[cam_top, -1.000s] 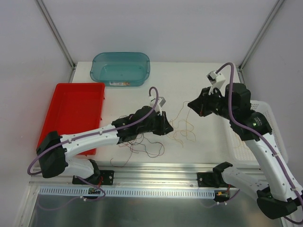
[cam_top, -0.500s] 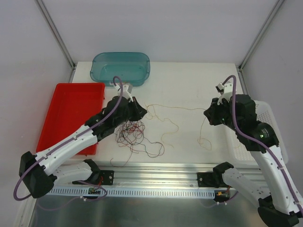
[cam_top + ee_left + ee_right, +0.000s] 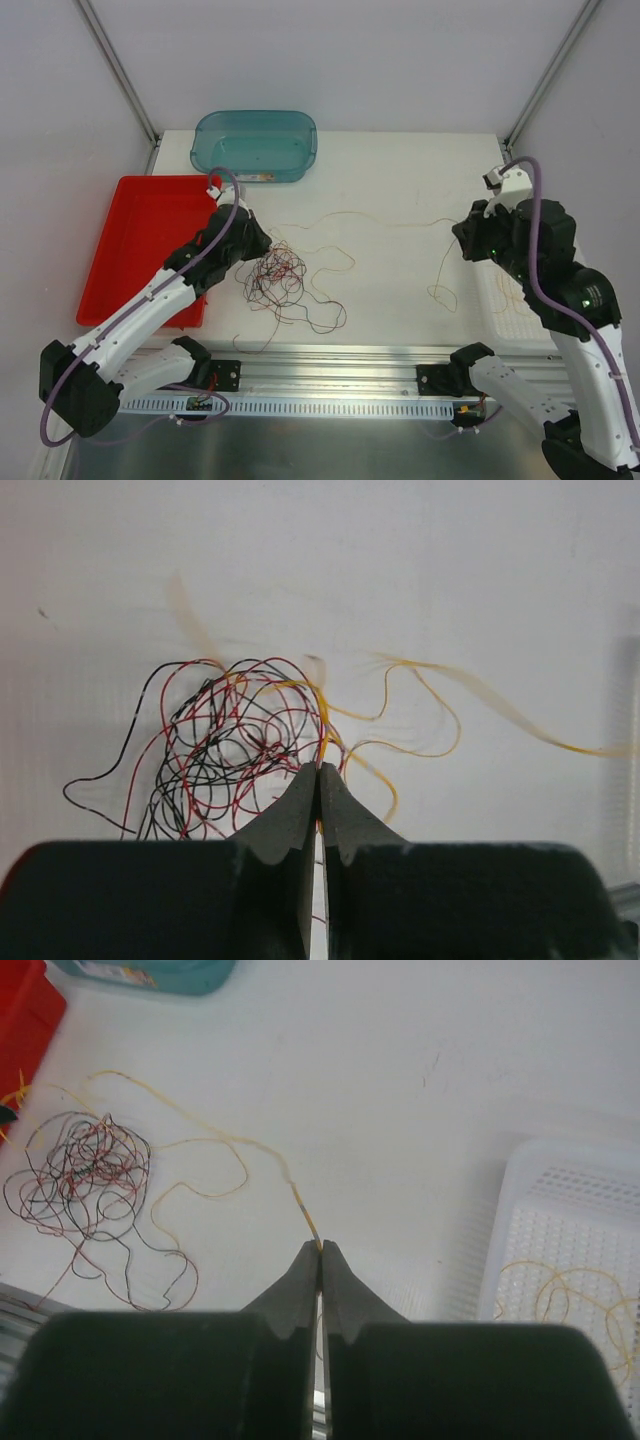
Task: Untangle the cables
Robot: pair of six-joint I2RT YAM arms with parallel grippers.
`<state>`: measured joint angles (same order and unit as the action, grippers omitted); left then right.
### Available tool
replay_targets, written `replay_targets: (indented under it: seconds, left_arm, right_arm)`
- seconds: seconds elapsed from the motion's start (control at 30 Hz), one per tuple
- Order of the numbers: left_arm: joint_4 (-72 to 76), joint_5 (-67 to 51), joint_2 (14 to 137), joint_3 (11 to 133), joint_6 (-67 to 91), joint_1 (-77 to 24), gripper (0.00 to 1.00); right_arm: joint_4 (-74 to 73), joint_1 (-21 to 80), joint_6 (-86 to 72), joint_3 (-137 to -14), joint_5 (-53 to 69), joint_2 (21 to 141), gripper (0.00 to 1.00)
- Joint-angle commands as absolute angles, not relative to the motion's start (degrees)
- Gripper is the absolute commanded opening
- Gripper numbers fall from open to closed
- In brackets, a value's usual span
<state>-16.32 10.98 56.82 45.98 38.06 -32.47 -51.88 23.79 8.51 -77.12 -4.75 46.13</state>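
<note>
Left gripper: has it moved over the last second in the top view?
Yes. The left gripper has travelled left, from mid-table toward the red tray, and is shut on the cables.

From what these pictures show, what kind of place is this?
Probably a robotics lab test cell: a left arm and a right arm bolted to a rail at a white table, plain walls with metal posts, plus a red tray and teal tub.

The yellow cable (image 3: 575, 748) smears into motion blur across the left wrist view — and the right wrist frame's edge crops the white basket (image 3: 585, 1230).
</note>
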Motion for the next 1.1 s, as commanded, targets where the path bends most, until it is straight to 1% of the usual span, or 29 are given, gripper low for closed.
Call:
replay_targets:
  seconds: [0.0,0.1,0.23,0.37,0.47,0.5,0.67,0.87,1.0,1.07]
  left_arm:
    - [-18.19,12.57,60.8,45.0,36.65,-31.55,0.0]
    - [-19.25,12.57,64.49,45.0,37.09,-30.76,0.0]
    - [-19.86,10.47,67.41,45.53,37.27,-30.24,0.0]
    - [-19.78,6.69,67.68,46.58,36.13,-30.32,0.0]
    - [-19.78,2.56,66.71,47.46,32.97,-30.32,0.0]
    - [-19.86,1.59,66.1,47.55,31.91,-30.32,0.0]
    - [-19.78,-2.98,63.11,47.72,29.36,-30.32,0.0]
    - [-19.86,-5.71,60.65,47.99,28.39,-30.41,0.0]
    - [-19.86,-7.73,60.03,47.99,28.56,-30.41,0.0]
    - [-19.78,-8.52,59.77,48.34,28.56,-30.41,0.0]
  right_arm:
    - [-52.38,23.38,10.89,-85.58,-7.28,45.87,0.01]
    - [-53.0,23.29,12.12,-91.81,-8.61,46.67,0.01]
    - [-53.17,23.38,14.23,-96.49,-10.8,48.51,0.01]
    - [-51.95,23.2,17.57,-95.54,-18.26,49.75,0.01]
    - [-48.52,22.59,21.7,-92.55,-29.49,49.83,0.01]
    - [-47.73,22.33,22.32,-92.37,-30.92,49.92,0.01]
    - [-41.58,20.31,25.31,-93.6,-34.88,50.01,0.01]
    - [-38.94,18.81,29.35,-96.06,-37.61,52.64,0.01]
    - [-37.01,17.14,31.72,-95.19,-40.16,53.35,0.01]
    - [-35.6,15.13,31.99,-92.3,-40.52,53.44,0.01]
